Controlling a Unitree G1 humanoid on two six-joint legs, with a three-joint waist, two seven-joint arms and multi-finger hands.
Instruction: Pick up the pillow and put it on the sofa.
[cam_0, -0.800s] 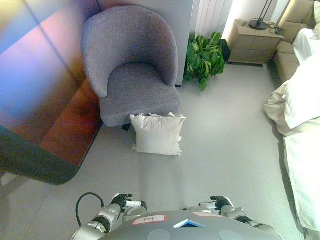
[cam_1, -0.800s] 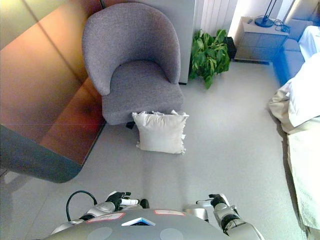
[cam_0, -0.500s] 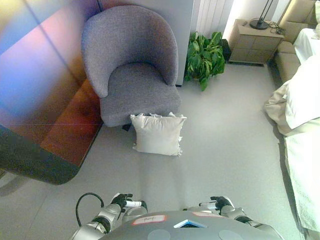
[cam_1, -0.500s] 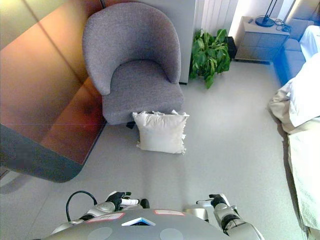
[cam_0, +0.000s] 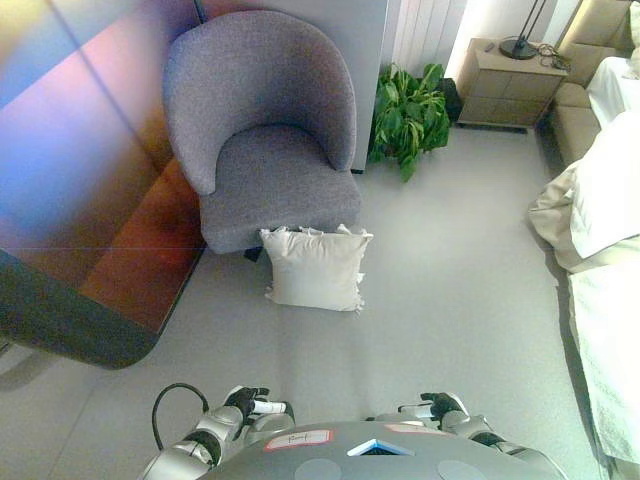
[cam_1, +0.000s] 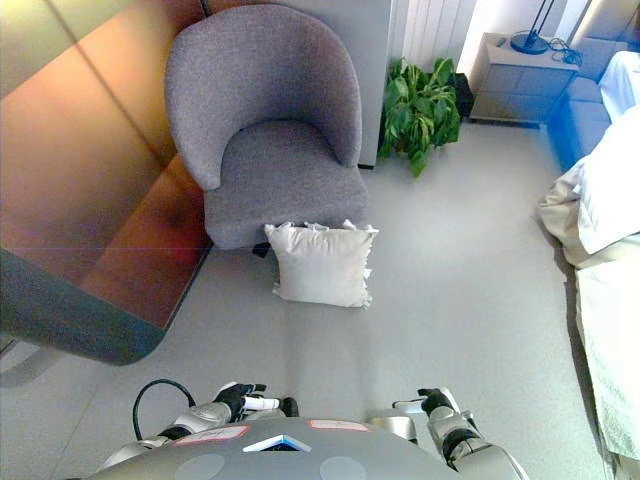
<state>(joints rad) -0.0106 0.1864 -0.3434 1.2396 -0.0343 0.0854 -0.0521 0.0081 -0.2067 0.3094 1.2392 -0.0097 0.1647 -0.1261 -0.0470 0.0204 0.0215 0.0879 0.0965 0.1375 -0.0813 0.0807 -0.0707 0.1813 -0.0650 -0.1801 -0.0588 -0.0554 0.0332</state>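
Note:
A white square pillow (cam_0: 315, 269) with frilled corners stands on the grey floor, leaning against the front of a grey tub armchair (cam_0: 262, 120). My left hand (cam_0: 244, 403) shows at the bottom left, close to my body, fingers spread and holding nothing. At the bottom right my right hand (cam_0: 441, 406) is also low and open, holding nothing. Both hands are well short of the pillow, with a stretch of floor between.
A dark wooden desk or panel (cam_0: 80, 200) fills the left side. A potted green plant (cam_0: 408, 110) stands right of the chair, a bedside cabinet (cam_0: 505, 85) with a lamp behind it. A bed with white bedding (cam_0: 605, 220) runs along the right edge.

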